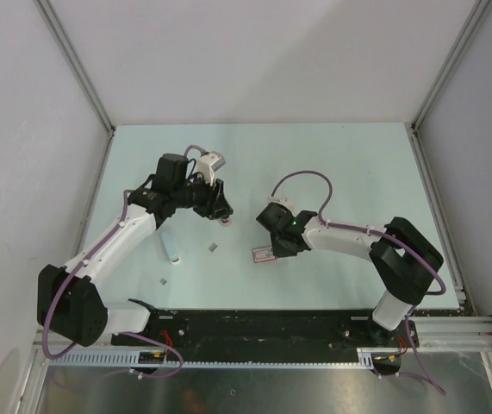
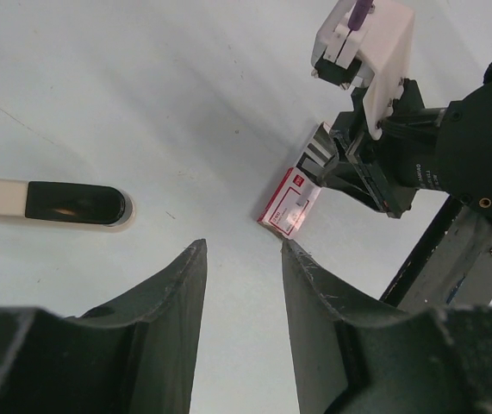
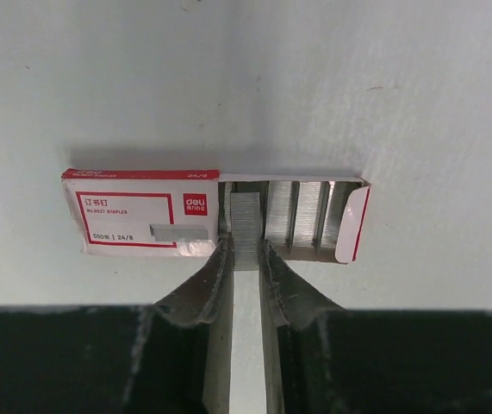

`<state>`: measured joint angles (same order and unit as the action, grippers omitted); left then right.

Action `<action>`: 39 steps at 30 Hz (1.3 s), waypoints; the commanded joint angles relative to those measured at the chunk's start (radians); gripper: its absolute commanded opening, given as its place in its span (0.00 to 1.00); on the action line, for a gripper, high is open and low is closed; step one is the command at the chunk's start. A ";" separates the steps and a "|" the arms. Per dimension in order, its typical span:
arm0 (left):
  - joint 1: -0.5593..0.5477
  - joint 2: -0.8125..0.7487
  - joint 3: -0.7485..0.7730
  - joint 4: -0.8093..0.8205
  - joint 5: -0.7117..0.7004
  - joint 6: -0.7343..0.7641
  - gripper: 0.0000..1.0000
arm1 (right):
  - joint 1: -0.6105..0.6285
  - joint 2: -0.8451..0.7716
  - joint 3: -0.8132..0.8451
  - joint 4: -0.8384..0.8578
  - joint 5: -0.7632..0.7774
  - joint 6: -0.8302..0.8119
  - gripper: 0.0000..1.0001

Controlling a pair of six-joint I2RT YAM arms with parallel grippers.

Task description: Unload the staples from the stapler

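Your right claw (image 3: 246,252) is pinched on a strip of staples (image 3: 246,226) that sits in the open tray of the red-and-white staple box (image 3: 138,214), which lies flat on the desk (image 3: 383,86). Your left claw (image 2: 241,259) hangs above the desk with its fingers spread and nothing between them. The stapler (image 2: 52,203) lies flat on the desk beside your left arm, well apart from the box, and neither claw touches it.
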<state>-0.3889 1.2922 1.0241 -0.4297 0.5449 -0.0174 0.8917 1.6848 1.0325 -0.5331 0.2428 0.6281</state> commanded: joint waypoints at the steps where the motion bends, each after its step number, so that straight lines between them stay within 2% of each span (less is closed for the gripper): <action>1: -0.008 -0.004 0.005 0.002 0.025 0.037 0.45 | -0.009 0.003 0.042 0.034 0.007 -0.005 0.16; 12: -0.007 0.000 0.008 0.002 0.030 0.036 0.45 | -0.015 -0.001 0.044 0.054 -0.004 0.000 0.13; 22: -0.007 -0.001 0.005 0.001 0.036 0.036 0.45 | -0.006 0.009 0.043 0.046 -0.012 0.002 0.28; 29: -0.008 0.000 0.007 0.000 0.038 0.036 0.46 | 0.002 -0.069 0.044 0.009 0.002 0.005 0.30; 35: -0.007 0.001 0.012 -0.003 0.029 0.043 0.46 | 0.003 -0.125 0.044 0.012 -0.003 0.002 0.27; 39: -0.009 0.006 0.009 -0.010 -0.033 0.094 0.46 | 0.006 -0.161 0.043 0.070 -0.018 -0.015 0.33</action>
<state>-0.3889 1.2930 1.0241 -0.4309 0.5499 -0.0124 0.8890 1.5780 1.0420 -0.5137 0.2256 0.6270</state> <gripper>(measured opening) 0.455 0.313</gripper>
